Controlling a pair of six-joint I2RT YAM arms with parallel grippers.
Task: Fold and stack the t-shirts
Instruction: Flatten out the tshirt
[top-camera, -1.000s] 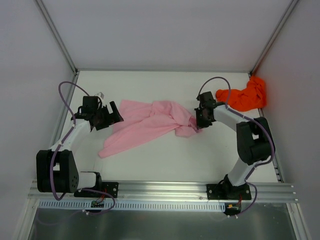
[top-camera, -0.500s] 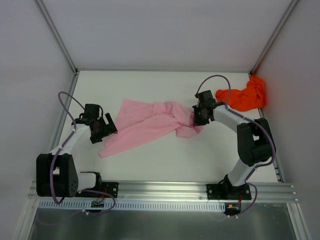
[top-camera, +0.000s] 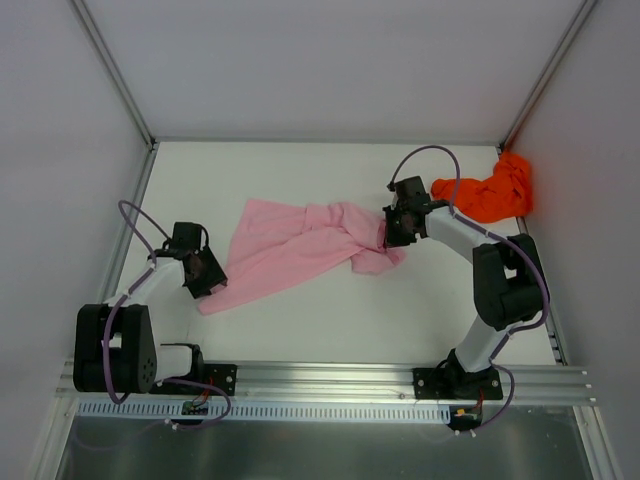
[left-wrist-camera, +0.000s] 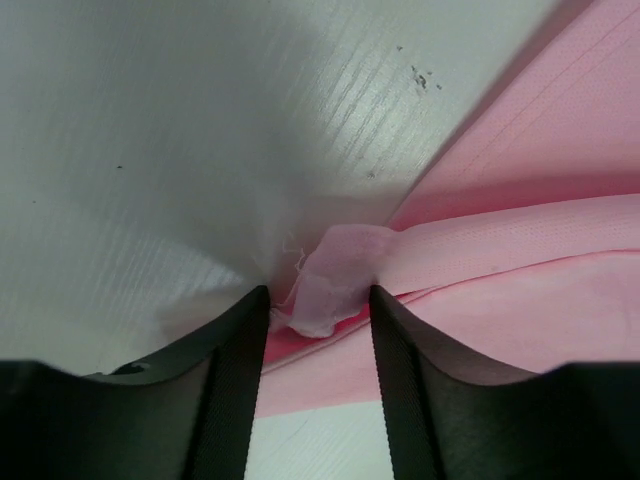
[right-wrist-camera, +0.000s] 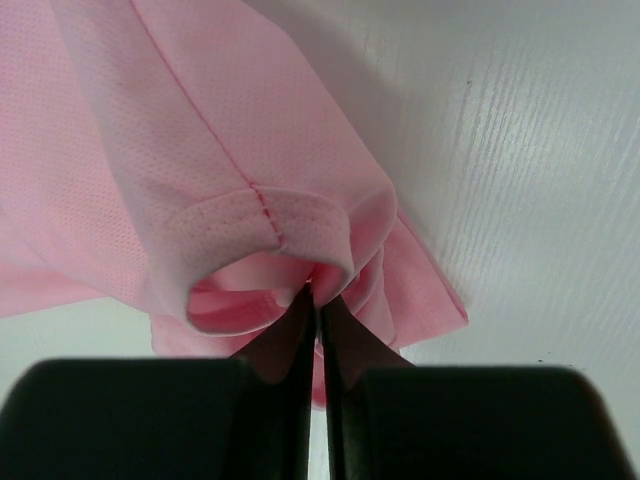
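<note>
The pale pink t-shirt (top-camera: 290, 250) lies crumpled across the middle of the table. My left gripper (top-camera: 207, 284) is down at its near-left corner. In the left wrist view the left gripper (left-wrist-camera: 318, 296) is open only a narrow way, and a bunched hem corner of the pink t-shirt (left-wrist-camera: 520, 250) sits between the fingertips. My right gripper (top-camera: 387, 228) is shut on a fold at the shirt's right end. The right wrist view shows the right gripper (right-wrist-camera: 318, 297) pinching the pink t-shirt (right-wrist-camera: 200, 150) just below a sleeve hem. The orange-red t-shirt (top-camera: 490, 195) lies bunched at the back right.
A white table (top-camera: 300, 180) carries everything, walled by grey panels at the back and sides. A metal rail (top-camera: 330, 380) runs along the near edge with both arm bases on it. The orange-red t-shirt sits close behind the right arm.
My left gripper came down and toward the near left to the pink shirt's corner, and its jaws narrowed around it. My right gripper drew the shirt's right end slightly back.
</note>
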